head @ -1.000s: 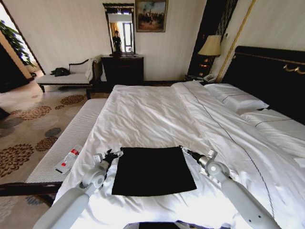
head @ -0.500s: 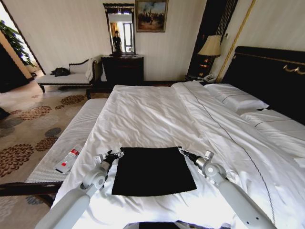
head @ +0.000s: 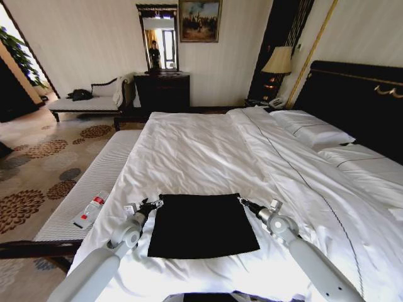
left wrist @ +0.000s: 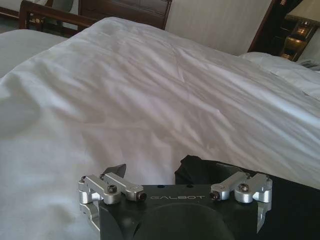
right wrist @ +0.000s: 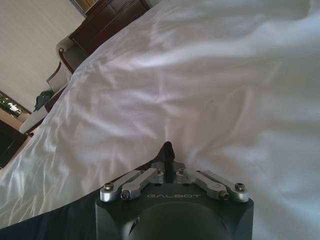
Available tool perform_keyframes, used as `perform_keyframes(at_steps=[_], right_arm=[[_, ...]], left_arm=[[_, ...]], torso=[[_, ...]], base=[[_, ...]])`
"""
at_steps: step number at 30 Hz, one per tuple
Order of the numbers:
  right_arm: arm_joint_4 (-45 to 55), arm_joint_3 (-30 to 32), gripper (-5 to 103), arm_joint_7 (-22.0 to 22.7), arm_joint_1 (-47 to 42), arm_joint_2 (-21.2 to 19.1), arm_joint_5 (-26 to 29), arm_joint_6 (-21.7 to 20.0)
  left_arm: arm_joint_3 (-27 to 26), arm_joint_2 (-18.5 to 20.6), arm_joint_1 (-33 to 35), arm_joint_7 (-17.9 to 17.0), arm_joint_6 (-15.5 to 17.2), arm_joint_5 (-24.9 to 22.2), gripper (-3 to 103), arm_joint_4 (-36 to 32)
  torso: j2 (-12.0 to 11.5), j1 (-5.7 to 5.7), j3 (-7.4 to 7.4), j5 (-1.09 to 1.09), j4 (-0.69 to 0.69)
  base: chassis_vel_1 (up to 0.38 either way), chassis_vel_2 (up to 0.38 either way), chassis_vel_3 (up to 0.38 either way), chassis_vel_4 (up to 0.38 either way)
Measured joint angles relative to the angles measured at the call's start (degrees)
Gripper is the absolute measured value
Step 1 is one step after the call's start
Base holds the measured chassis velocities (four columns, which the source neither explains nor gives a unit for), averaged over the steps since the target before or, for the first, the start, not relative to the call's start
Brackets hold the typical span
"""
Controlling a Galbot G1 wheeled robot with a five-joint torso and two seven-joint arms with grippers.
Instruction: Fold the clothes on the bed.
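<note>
The left gripper [head: 153, 203] sits at the far left corner of the black soft-fabric top [head: 203, 224], its fingers spread wide apart in the left wrist view and holding nothing; the right gripper [head: 242, 201] is at the far right corner, its fingers drawn together to a single tip, though whether any cloth is pinched between them cannot be made out; the top lies flat as a neat dark rectangle on the white duvet [head: 195, 151] of the large dark-framed bed [head: 352, 94], close to the near foot edge; it looks light, limp and thin, likely to sag and slide over the smooth bedding, so the two far corners, lifted together, seem the best hold.
</note>
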Motion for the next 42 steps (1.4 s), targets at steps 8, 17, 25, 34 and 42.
perform_keyframes(at_steps=[8,17,25,34,42], right_arm=[[0.44,0.74,0,0.27,-0.46,-0.36,-0.22,0.0],[0.85,1.4,0,1.04,-0.57,-0.45,-0.25,-0.17],[1.04,1.55,0,1.44,-0.75,-0.46,-0.34,-0.28],[1.62,1.88,0,1.82,-1.07,-0.45,-0.47,-0.36],[2.26,2.11,0,2.05,-1.38,-0.45,-0.56,-0.39]], left_arm=[[1.4,-1.94,-2.72,0.03,0.35,-3.79,100,2.2],[2.71,-2.41,-3.37,0.07,0.62,-3.69,85,3.01],[3.25,-3.06,-3.88,0.28,0.57,-3.12,51,3.74],[3.55,-3.55,-4.05,0.27,0.5,-2.83,25,4.14],[2.94,-3.05,-3.53,0.25,0.44,-3.03,2,2.87]], torso=[[0.0,0.0,0.0,0.0,0.0],[0.0,0.0,0.0,0.0,0.0],[0.0,0.0,0.0,0.01,0.0],[0.0,0.0,0.0,0.0,0.0],[0.0,0.0,0.0,-0.01,-0.01]], base=[[0.0,0.0,0.0,0.0],[0.0,0.0,0.0,0.0],[0.0,0.0,0.0,0.0],[0.0,0.0,0.0,0.0],[0.0,0.0,0.0,0.0]])
